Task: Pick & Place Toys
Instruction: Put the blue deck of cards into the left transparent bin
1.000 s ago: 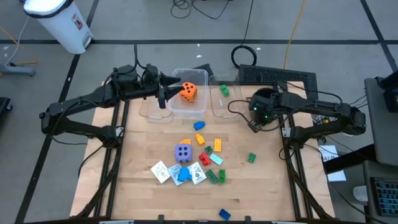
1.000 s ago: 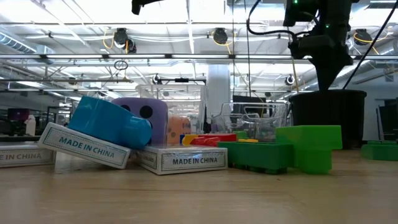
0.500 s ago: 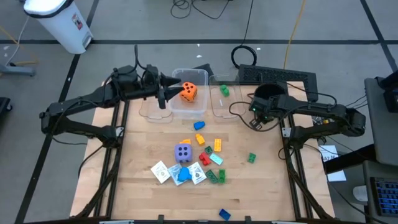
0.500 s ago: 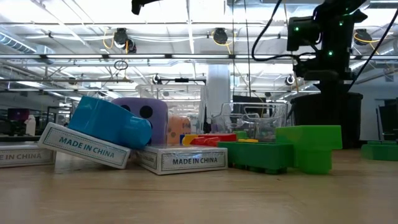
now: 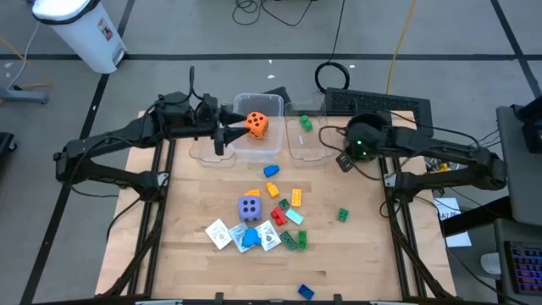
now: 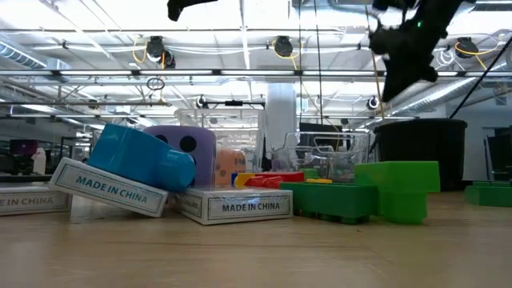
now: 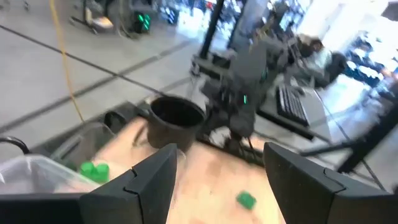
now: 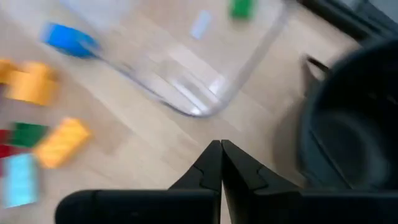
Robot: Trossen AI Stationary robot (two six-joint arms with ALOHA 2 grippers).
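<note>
On card boxes (image 6: pixel 232 206), "MADE IN CHINA"

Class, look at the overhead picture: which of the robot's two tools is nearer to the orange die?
Left. The left tool sits just beside the orange die, at the middle bin. The right tool is farther off, near the black pot.

Two dark jointed arms, black cables, green indicator light.

Overhead, table-level, two wrist views
</note>
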